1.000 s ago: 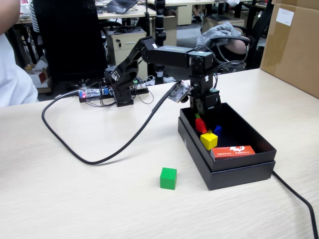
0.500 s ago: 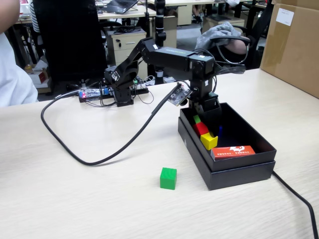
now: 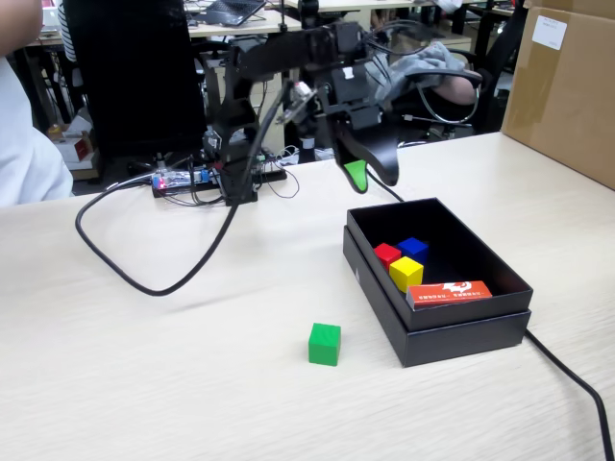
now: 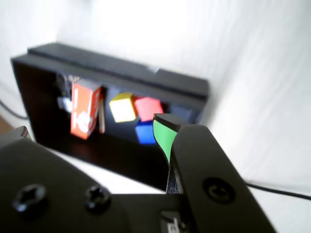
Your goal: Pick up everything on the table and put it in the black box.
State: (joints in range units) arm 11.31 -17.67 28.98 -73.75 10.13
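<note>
The black box [image 3: 461,328] sits on the table [image 3: 144,384] at the right of the fixed view. Inside it lie a red cube [image 3: 387,254], a blue cube [image 3: 413,247] and a yellow cube [image 3: 405,273]. A green cube [image 3: 325,343] rests on the table left of the box's front corner. My gripper [image 3: 373,176] hangs open and empty above the box's far-left corner, its green-padded finger [image 3: 356,175] pointing down. The wrist view looks into the box [image 4: 121,73] at the yellow cube [image 4: 122,107], red cube [image 4: 148,108] and blue cube [image 4: 146,132], with the gripper [image 4: 95,131] spread wide.
An orange-red card [image 3: 450,291] leans inside the box's front wall. A black cable [image 3: 163,283] loops across the table from the arm base [image 3: 235,178]. Another cable [image 3: 577,384] runs off front right. A brown carton [image 3: 567,86] stands at the far right.
The gripper rose out of the box and swung up and to the left, leaving the red cube on the box floor beside the blue and yellow ones. The green cube has not moved.
</note>
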